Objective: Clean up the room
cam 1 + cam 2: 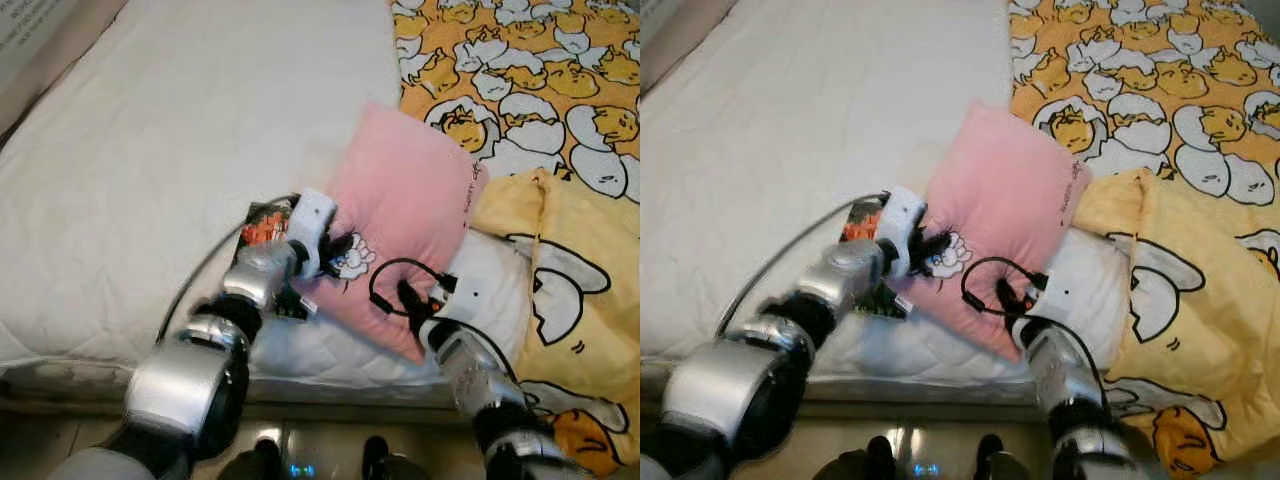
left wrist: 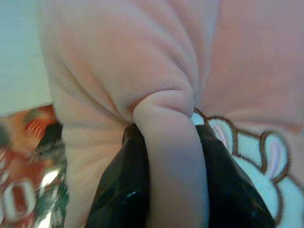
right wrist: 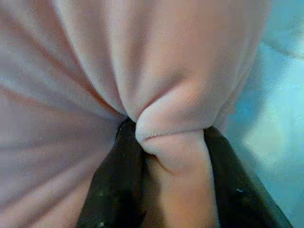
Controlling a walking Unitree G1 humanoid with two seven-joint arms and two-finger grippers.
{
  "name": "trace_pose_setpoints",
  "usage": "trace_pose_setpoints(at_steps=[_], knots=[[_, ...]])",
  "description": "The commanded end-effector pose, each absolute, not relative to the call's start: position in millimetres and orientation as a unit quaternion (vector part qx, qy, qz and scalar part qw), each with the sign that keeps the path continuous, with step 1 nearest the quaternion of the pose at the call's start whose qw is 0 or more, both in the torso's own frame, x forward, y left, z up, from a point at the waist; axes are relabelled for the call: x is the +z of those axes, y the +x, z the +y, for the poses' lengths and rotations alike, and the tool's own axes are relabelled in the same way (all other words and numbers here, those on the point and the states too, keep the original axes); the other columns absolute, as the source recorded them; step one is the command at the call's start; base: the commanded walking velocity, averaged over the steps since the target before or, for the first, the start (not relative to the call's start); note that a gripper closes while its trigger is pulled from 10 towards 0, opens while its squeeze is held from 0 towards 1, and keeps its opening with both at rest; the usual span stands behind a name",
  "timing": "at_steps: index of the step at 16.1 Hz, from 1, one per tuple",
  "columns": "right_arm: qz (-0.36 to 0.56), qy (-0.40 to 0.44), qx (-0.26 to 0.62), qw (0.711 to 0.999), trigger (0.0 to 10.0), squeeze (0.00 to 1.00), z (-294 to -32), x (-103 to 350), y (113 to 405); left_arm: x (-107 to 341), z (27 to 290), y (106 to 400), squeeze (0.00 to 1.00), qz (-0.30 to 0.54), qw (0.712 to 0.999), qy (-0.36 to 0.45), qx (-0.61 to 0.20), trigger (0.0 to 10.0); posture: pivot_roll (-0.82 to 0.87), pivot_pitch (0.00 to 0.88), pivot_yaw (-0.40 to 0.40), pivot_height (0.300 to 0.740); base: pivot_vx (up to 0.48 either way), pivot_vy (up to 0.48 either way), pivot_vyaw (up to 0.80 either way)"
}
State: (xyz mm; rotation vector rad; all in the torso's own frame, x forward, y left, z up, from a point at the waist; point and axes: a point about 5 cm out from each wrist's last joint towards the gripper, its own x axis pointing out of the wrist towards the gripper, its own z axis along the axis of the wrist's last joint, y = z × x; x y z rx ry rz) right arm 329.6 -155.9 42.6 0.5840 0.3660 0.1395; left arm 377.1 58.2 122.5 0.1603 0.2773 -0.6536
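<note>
A pink pillow (image 1: pixel 405 215) with a white cartoon rabbit print lies tilted over the near edge of the white mattress (image 1: pixel 160 150). My left gripper (image 1: pixel 335 250) is shut on the pillow's left edge beside the rabbit; a fold of pink cloth (image 2: pixel 171 156) is pinched between its black fingers (image 2: pixel 118 194). At the pillow's lower corner my right gripper (image 1: pixel 410 300) is shut on another fold of the pillow (image 3: pixel 175 152), squeezed between its two fingers (image 3: pixel 111 190).
A dark item with red print lies on the mattress under my left wrist. A yellow quilt with an egg cartoon pattern (image 1: pixel 560 120) covers the bed's right side. The white mattress (image 1: pixel 490 285) lies under the pink one. The floor (image 1: pixel 40 440) runs along the bed's near edge.
</note>
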Motion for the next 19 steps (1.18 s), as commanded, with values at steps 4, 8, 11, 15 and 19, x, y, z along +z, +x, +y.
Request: trace_pose_setpoints(at_steps=[4,8,11,15,19], knots=[[0.229,0.248,0.082,0.938,0.0,0.0,-151,27,321,98,54,363,0.0,0.14,0.941,0.064,-0.3,0.0,0.02,0.102,0.018,0.74,0.0,0.0,0.0],[0.243,0.241,0.043,0.939,0.0,0.0,-167,23,321,101,65,367,0.0,0.121,0.951,0.071,-0.275,0.0,0.06,0.0,0.013,0.74,0.0,0.0,0.0],[0.166,0.254,0.043,0.952,0.0,0.0,-175,58,347,131,62,379,0.0,0.062,0.956,0.059,-0.279,0.0,0.08,0.0,0.013,0.74,0.0,0.0,0.0],[0.02,0.174,0.09,0.98,0.0,0.0,-180,127,372,177,63,391,0.0,-0.028,0.96,0.026,-0.276,0.0,0.06,0.0,0.018,0.74,0.0,0.0,0.0],[-0.043,0.088,0.076,0.992,10.0,0.0,-190,157,369,202,73,396,0.0,-0.081,0.968,0.012,-0.239,10.0,0.04,0.0,0.022,0.74,0.0,0.0,0.0]])
